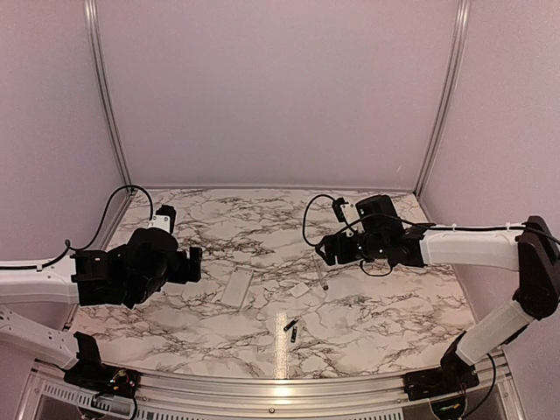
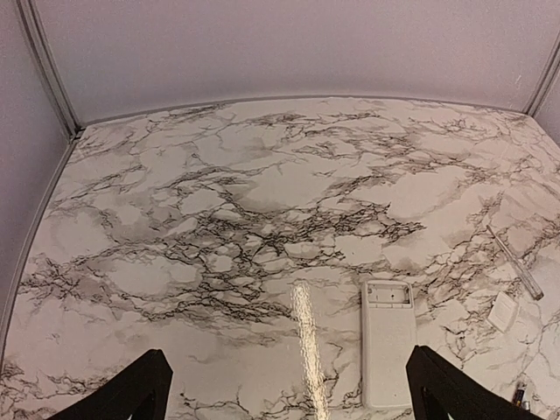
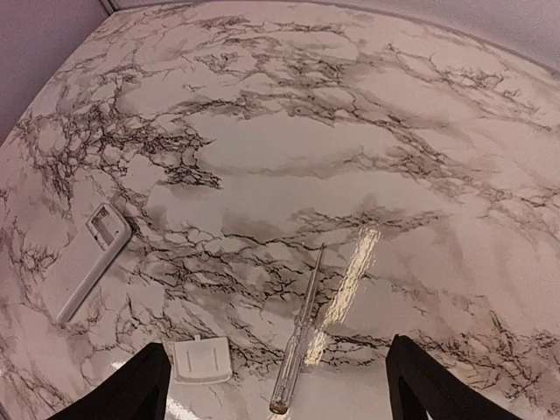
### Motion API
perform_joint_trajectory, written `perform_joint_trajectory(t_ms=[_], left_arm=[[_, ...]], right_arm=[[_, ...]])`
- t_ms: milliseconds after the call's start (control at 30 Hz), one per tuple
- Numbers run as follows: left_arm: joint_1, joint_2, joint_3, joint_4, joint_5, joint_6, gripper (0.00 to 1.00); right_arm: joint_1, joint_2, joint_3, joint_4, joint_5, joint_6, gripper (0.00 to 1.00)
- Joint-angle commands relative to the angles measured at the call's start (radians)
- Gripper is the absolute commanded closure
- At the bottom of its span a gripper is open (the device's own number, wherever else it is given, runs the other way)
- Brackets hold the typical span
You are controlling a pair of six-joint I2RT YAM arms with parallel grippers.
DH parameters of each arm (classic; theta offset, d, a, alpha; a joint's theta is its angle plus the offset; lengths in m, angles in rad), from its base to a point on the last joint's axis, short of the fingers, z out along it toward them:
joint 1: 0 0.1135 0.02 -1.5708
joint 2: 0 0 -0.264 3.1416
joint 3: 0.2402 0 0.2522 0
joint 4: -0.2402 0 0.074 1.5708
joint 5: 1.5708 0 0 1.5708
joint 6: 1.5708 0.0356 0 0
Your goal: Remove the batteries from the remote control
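While off edges, remote control (image 1: 237, 287) unobstructed.

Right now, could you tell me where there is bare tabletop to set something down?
The far half of the table, behind the remote control, is bare, as is the stretch right of the batteries. Crowded: the middle, where cover piece, thin rod and batteries lie clustered.

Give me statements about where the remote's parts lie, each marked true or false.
1. The flat white rectangular remote control lies on the marble-patterned table, in no gripper. True.
2. The two tiny dark cylindrical batteries sit inside the remote control. False: they lie on the table, apart from it.
3. The right gripper clamps the long thin pale rod. False: it is open; the rod lies on the table.
4. The small white squarish cover lies between the remote control and the rod. True.
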Motion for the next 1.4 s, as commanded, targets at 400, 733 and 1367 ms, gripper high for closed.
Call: perform_joint_trajectory(t_ms=[400,733,1367], left_arm=[[0.069,-0.113,0.092,0.025,-0.188,0.274,0.01],[0.160,-0.243,0.074,0.142,-0.223,0.495,0.01],[0.261,-0.370,-0.034,0.162,-0.231,0.416,0.01]], right_arm=[[0.004,-0.284,0.291,-0.243,0.223,-0.124,0.10],[0.004,-0.569,0.178,-0.300,0.385,-0.018,0.07],[0.004,-0.784,0.052,-0.409,0.483,0.081,0.02]])
